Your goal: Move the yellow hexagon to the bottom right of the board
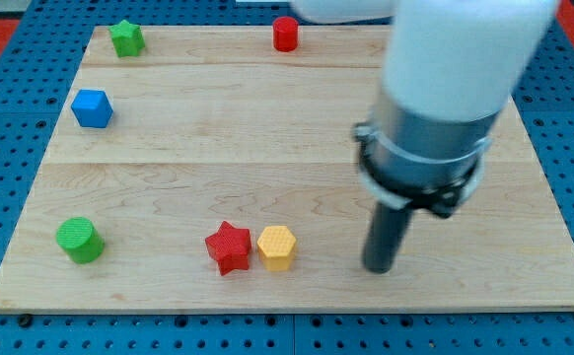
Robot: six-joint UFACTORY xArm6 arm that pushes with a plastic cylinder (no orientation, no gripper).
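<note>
Presently, step in hand: none of the push made; hexagon not yet touched.
Tip [379, 268]: bare rod end, no jaws, holding nothing; on the board to the view's right of the hexagon, apart from it.
Hexagon [276, 247]: yellow, near the view's bottom edge, left of centre, just beside or touching the red star [229, 247] on its left.
Method, as a judgement: tip stands on the wrong side; it should round the hexagon, likely by the top, settle between star and hexagon, then push rightward through the block's middle so it does not spin off.
Risk: star dragged along.
Board [267, 118]: pale wood planks, bare at bottom right.
Others: green cylinder [78, 240], blue cube [92, 107], green star [126, 37], red cylinder [285, 33].
Surround: blue pegboard [1, 108].
</note>
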